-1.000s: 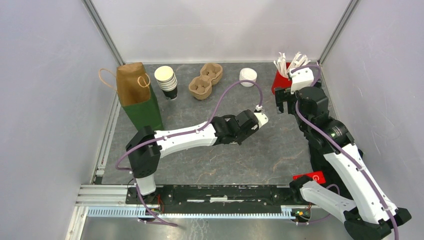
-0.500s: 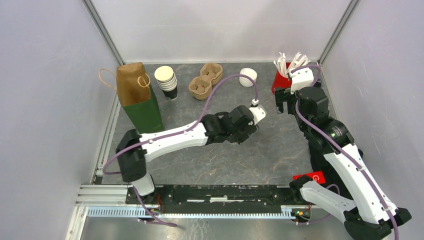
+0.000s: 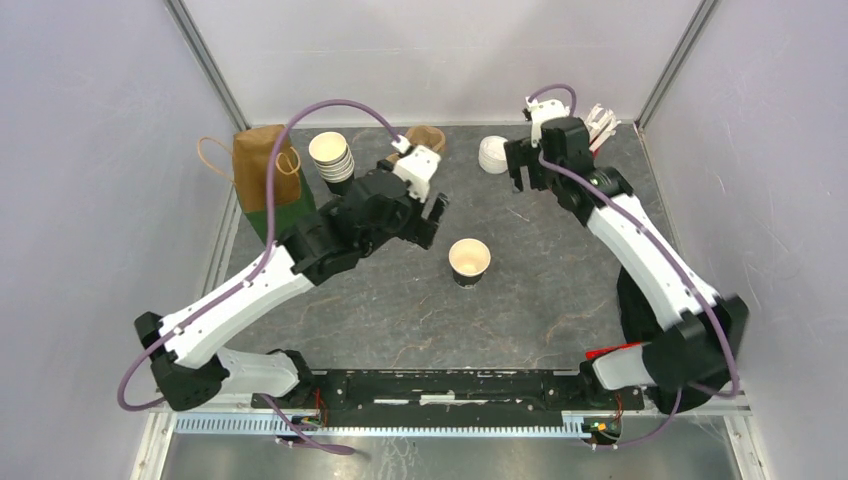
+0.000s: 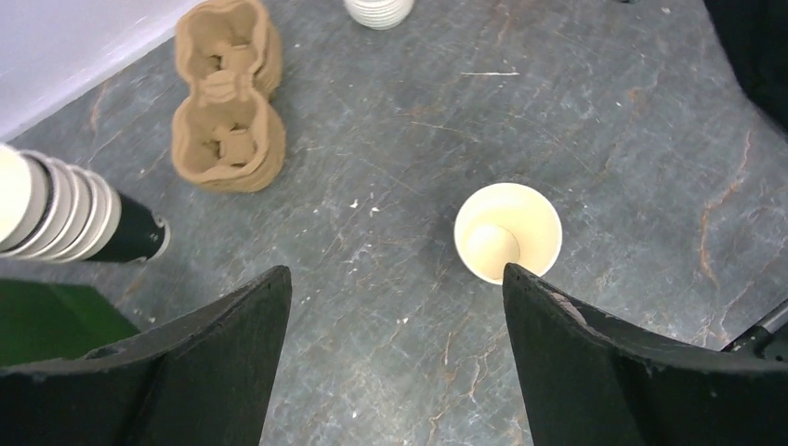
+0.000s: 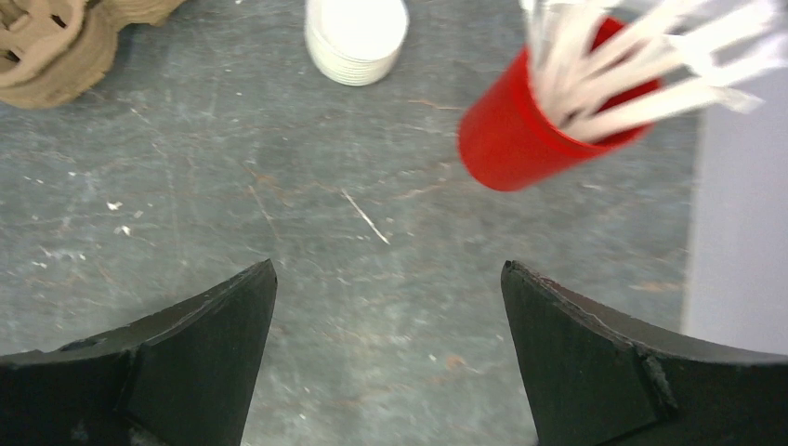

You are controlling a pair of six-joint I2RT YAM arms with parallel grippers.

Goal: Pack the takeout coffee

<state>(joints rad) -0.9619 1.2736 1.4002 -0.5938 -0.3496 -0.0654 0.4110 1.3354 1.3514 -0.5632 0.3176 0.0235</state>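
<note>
TAKEOUT STATION: A dark-bodied paper cup (image 3: 468, 262) stands upright and open-topped near the middle of the grey tabletop (image 3: 560, 300), its cream inside showing. The left gripper (image 3: 433, 215) hangs just up and left of it, jaws spread wide and empty. The right gripper (image 3: 524, 172), jaws likewise wide with nothing between them, hovers beside a stack of white lids (image 3: 493, 153) and near a red cup of white sticks (image 5: 525, 135). Pulp cup carriers (image 4: 226, 102), a stack of cups (image 3: 333, 160) and a brown-and-green paper bag (image 3: 270, 190) line the far side.
</note>
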